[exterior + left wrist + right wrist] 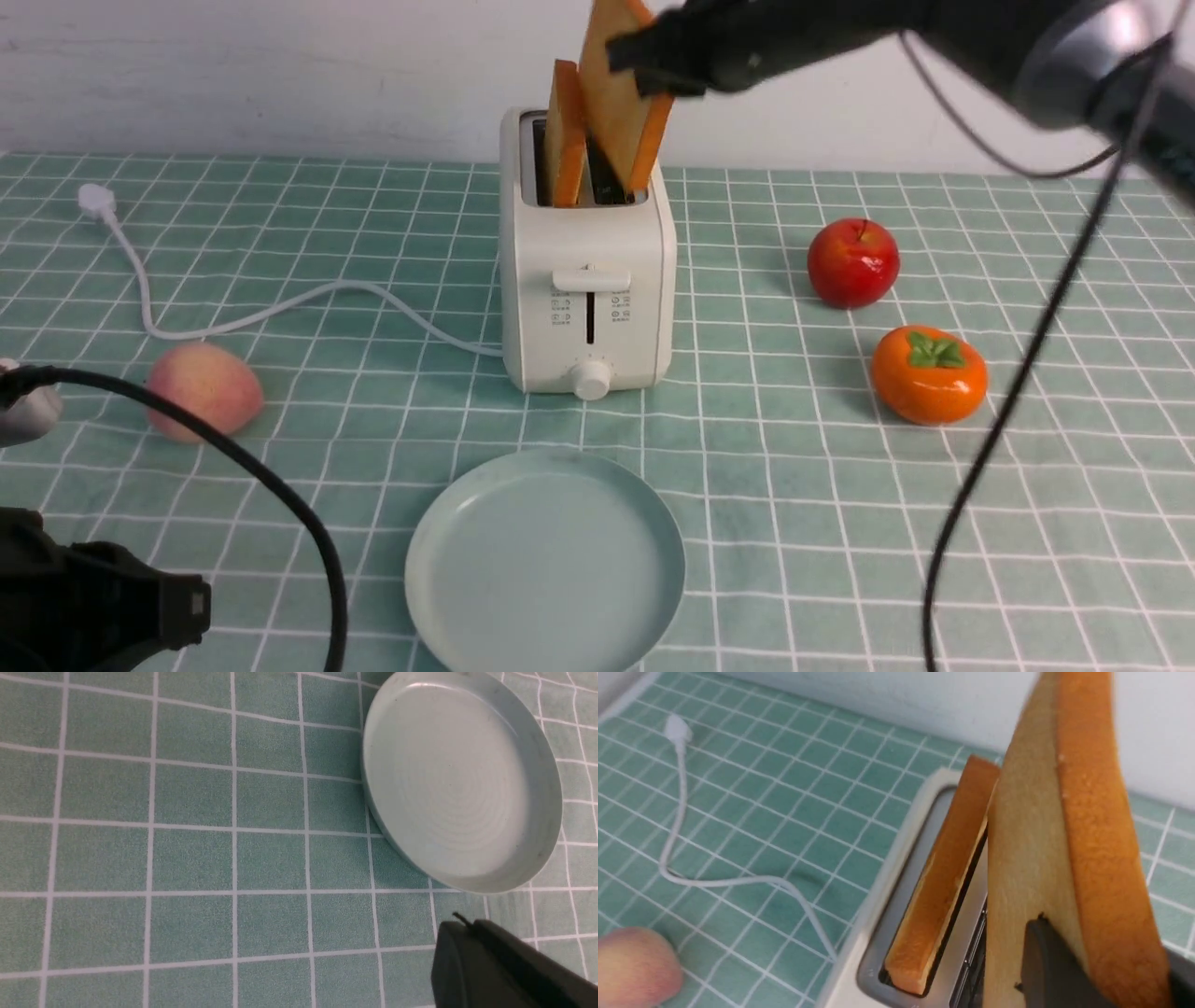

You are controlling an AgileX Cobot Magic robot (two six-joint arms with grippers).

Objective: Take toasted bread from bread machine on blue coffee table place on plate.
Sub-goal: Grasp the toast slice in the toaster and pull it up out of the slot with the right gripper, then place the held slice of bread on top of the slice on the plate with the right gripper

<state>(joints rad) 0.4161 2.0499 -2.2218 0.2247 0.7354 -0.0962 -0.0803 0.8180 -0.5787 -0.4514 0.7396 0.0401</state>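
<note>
Lifting step: the right claw is clamped on a slice, which is tilted with its lower edge at the toaster's right slot. The other slice stands in the left slot. Next, I judge, raise it clear and carry it to the plate in front of the toaster. The left claw, closed and empty, hangs further front-left.

Your raised slice of toasted bread cut off by the front view's upper edge, right gripper blurred there, plate with near rim cut off below, bread machine panel icons too small for you to read.
</note>
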